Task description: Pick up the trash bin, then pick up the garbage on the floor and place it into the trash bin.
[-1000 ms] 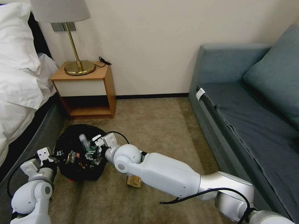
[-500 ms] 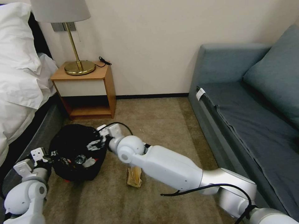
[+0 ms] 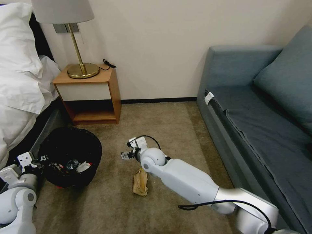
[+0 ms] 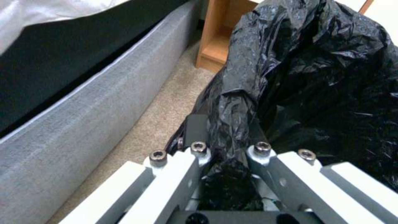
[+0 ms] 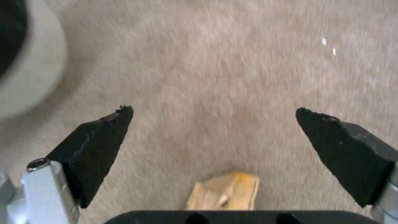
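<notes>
At the far left of the head view, part of a bed (image 3: 19, 81) with white bedding is being shown, and a wooden nightstand (image 3: 91, 94) bearing a brass lamp (image 3: 79, 70) is being seen against the wall beside it. Low on the left, the left gripper (image 3: 39, 161) is being kept clamped on the near-left rim of the trash bin (image 3: 70, 156); in the left wrist view its fingers (image 4: 195, 130) are being pressed close together around a fold of the black bag (image 4: 315, 77), one finger outside the liner. The bin is being held just beside the bed frame, in front of the nightstand; whether it is being lifted clear of the carpet (image 3: 162, 130) cannot be told. Inside it, several small pieces of garbage (image 3: 73, 165) are being shown lying at the bottom.

Toward the middle, a crumpled tan paper (image 3: 140, 182) is being left lying on the carpet, well apart from the bin. The right gripper (image 3: 127, 155) is being held just above and beyond it, low over the floor, with its jaws spread wide and nothing between them; in the right wrist view the black fingertips (image 5: 99, 143) are being seen far apart over bare carpet, with the paper (image 5: 226, 193) near the gripper's base. At the right, a blue-grey sofa (image 3: 260, 123) is being shown along the wall.
</notes>
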### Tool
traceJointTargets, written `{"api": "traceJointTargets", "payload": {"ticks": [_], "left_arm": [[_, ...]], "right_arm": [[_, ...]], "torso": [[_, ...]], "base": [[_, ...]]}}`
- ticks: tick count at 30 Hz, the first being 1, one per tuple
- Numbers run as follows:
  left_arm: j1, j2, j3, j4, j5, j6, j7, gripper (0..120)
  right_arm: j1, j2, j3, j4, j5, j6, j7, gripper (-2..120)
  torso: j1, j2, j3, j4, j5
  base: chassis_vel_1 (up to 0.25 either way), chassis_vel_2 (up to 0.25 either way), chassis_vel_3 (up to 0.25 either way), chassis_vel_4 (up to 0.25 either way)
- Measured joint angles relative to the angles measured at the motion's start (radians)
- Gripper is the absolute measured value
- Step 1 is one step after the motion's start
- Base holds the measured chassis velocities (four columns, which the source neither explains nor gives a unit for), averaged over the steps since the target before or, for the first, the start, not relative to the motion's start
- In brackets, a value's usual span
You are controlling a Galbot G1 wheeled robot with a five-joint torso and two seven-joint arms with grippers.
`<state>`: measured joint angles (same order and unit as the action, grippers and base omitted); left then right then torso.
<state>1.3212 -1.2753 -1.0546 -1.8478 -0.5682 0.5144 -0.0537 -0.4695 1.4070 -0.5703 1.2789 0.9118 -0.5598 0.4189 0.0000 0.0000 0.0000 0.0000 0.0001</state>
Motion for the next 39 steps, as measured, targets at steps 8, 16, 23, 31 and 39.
{"api": "traceJointTargets", "payload": {"ticks": [8, 16, 23, 31, 39], "left_arm": [[0.01, -0.014, -0.005, -0.04, -0.009, 0.015, -0.017, 4], [0.028, -0.025, -0.019, -0.064, -0.012, 0.016, -0.019, 4], [0.028, -0.018, -0.028, -0.072, -0.022, 0.021, -0.023, 4], [0.031, -0.025, -0.022, -0.073, -0.022, 0.021, -0.026, 4], [0.042, -0.04, -0.013, -0.079, -0.021, 0.017, -0.029, 4]], "right_arm": [[-0.071, 0.0, -0.011, -0.031, -0.052, 0.002, -0.011, 100], [-0.14, -0.013, 0.0, -0.033, -0.108, 0.026, -0.033, 100], [-0.213, -0.037, -0.009, 0.026, -0.154, 0.042, -0.034, 100], [-0.258, -0.035, 0.004, 0.019, -0.182, 0.062, -0.035, 100], [-0.266, -0.037, 0.0, 0.006, -0.184, 0.065, -0.037, 100]], "torso": [[0.0, 0.0, 0.0, 0.0, 0.0001], [0.0, 0.0, 0.0, 0.0, 0.0], [0.0, 0.0, 0.0, -0.0001, 0.0], [0.0, 0.0, 0.0, 0.0, -0.0001], [0.0, 0.0, 0.0, 0.0, -0.0001]], "base": [[0.0, 0.0, 0.0, 0.0], [0.0, 0.0, 0.0, 0.0], [0.0, 0.0, 0.0, 0.0], [0.0, 0.0, 0.0, 0.0], [0.0, 0.0, 0.0, 0.0]]}}
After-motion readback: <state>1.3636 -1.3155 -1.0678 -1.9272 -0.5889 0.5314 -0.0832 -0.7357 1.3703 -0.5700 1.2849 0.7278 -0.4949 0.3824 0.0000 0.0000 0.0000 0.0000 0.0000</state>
